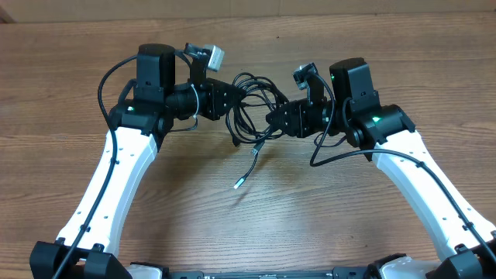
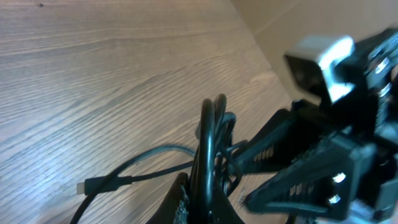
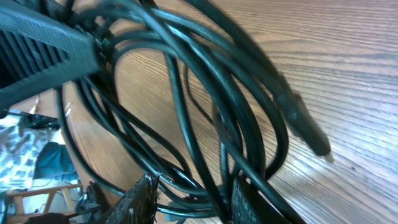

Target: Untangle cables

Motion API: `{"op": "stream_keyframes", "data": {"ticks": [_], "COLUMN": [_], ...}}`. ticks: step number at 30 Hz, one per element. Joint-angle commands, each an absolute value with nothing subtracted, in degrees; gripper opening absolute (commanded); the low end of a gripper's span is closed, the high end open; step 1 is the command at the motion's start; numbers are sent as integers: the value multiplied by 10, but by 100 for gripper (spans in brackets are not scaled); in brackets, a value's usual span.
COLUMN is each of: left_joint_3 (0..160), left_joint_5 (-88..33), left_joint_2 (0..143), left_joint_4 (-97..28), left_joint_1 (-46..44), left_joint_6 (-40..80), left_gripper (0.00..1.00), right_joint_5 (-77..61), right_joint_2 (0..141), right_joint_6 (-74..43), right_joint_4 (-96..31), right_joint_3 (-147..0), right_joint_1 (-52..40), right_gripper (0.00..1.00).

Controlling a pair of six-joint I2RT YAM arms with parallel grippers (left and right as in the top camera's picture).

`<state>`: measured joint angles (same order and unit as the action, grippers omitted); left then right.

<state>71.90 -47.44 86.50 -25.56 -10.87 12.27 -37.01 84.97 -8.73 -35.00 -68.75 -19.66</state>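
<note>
The grippers hold the thin black cables (image 1: 252, 91) above a wood-grain table, their loose plug ends hanging in the air.

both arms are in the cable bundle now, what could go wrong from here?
1. The left end effector is shut on the cables, and several strands also pass between the fingers of the right end effector. Pulling apart could tighten the loops rather than separate them.
2. The free plug trailing out of the bundle could catch in a loop as strands move.
</note>
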Motion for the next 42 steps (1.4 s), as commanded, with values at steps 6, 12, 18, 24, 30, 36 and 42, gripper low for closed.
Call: {"op": "stream_keyframes", "data": {"ticks": [6, 12, 18, 24, 30, 36, 42], "left_joint_3": [733, 733, 733, 733, 733, 733, 733], "left_joint_5": [-586, -597, -559, -551, -551, -555, -564], "left_joint_2": [861, 861, 861, 861, 861, 861, 861], "left_joint_4": [-200, -195, -189, -167, -177, -178, -181], "left_joint_1": [-112, -112, -111, -92, -67, -57, -56], "left_joint_6": [222, 245, 244, 244, 244, 244, 244], "left_gripper": [4, 4, 4, 4, 4, 4, 4], "right_joint_5": [-302, -323, -366, -335, -325, -225, -107], "right_joint_2": [853, 853, 853, 853, 853, 853, 853], "right_joint_6": [-65, -57, -57, -57, -57, -95, -172], "right_joint_4": [-358, -353, -365, -394, -408, -423, -428], "right_joint_3": [-686, -686, -686, -686, -686, -686, -686], "right_joint_1": [-208, -218, -224, -224, -224, -224, -224], "right_gripper": [36, 37, 31, 30, 22, 18, 6]}}
